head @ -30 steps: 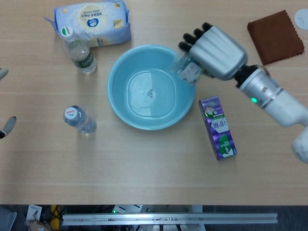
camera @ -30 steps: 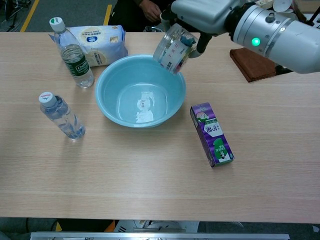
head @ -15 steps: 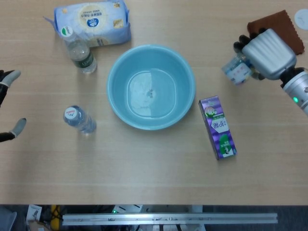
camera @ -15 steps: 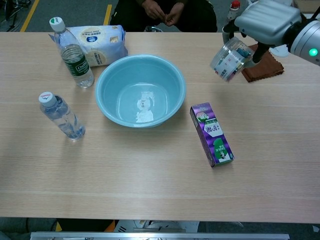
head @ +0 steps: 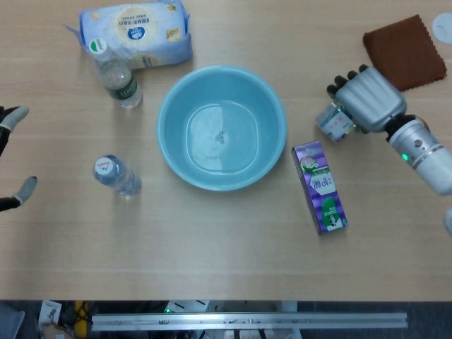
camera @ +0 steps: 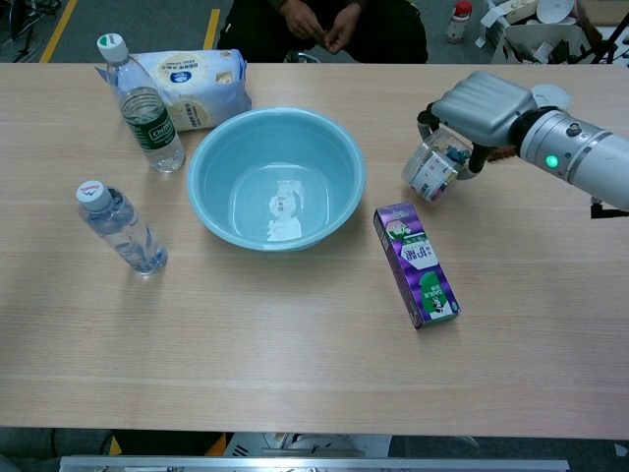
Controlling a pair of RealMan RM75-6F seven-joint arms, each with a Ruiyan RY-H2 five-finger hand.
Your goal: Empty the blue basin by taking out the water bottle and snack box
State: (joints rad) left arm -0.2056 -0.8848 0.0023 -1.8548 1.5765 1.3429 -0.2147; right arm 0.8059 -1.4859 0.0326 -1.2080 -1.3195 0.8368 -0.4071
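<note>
Snack box (head: 335,120) (camera: 432,169), clear with a printed label, gripped in the right hand (head: 367,100) (camera: 479,103). Was already out of the blue basin (head: 164,134) (camera: 201,187), off to its right, well apart from the rim. Hung tilted, low over the tabletop (head: 226,247) (camera: 295,364); could not tell whether touching the wood. Fingers (head: 345,79) (camera: 428,120) curled over the top and far side of the box, clamping it against the palm. Sat just above the far end of a purple carton (head: 319,186) (camera: 416,264), which lay flat, near the basin but not touching it.

Nothing inside the basin, only glare on its bare floor.

Left of the basin, well apart from it: white-capped water bottle (head: 115,174) (camera: 120,226), leaning in the chest view. Further back, a green-labelled bottle (head: 119,78) (camera: 142,103), upright, just in front of a blue-and-white bag (head: 135,32) (camera: 192,87) and looking close enough to touch it. Bag near the basin's far-left rim.

Left hand (head: 4,131) barely in at the left edge of the head view, out of the chest view. Its fingers (head: 15,116) spread wide, holding nothing, apart from the white-capped bottle.

Brown cloth (head: 405,54) at the far right corner, beyond the right hand, partly covered by it in the head view.
</note>
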